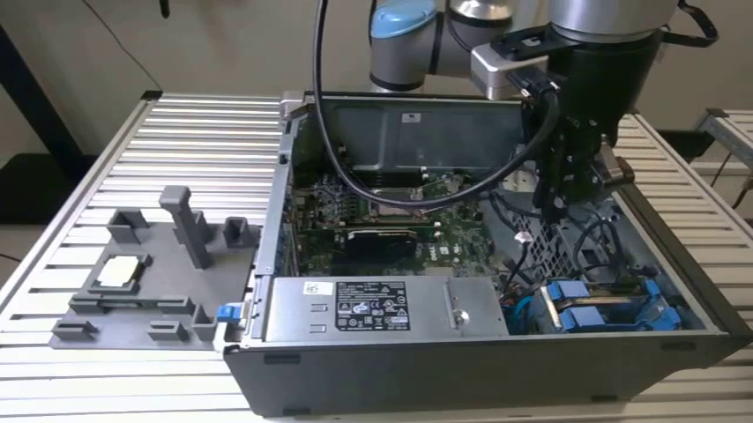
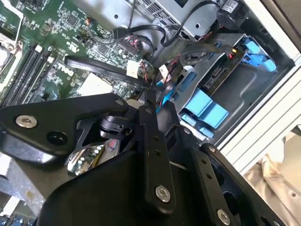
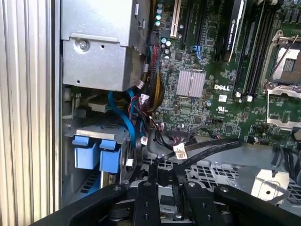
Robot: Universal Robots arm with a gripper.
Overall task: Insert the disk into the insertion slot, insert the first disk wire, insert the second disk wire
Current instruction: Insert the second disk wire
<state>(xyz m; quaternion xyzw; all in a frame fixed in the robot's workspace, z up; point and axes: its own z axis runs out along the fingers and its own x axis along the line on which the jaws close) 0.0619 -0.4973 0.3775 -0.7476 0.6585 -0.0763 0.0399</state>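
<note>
I have the gripper (image 1: 560, 201) down inside the open grey sheet-metal computer case (image 1: 471, 379). It is over the perforated grey metal panel (image 1: 570, 251), between the green motherboard (image 1: 376, 220) and the case wall on the exterior view's right. The jaws are narrow: in both wrist views they look pinched on the black wire plug (image 3: 162, 173) at the end of a flat black cable with a white tag (image 3: 211, 145). The silver-grey disk in its bright blue plastic caddy (image 1: 588, 313) sits in the insertion slot (image 1: 666, 314), the blue-railed bay of the grey drive cage at the case's front corner on the exterior view's right. Its two blue tabs (image 3: 96, 155) face the case interior, just beside the large grey labelled power-supply box (image 1: 376, 308). The plug is near the disk but apart from it. Room is tight: loose black wires (image 1: 612, 233) crowd the gripper, a blue cable (image 3: 126, 125) runs along the power-supply edge, and the case rim is close on one side. Open room is overhead, through the case's open side. Outside is the ribbed aluminium table (image 1: 200, 132), with a grey plastic fixture tray (image 1: 141, 300) well apart on the exterior view's left.
</note>
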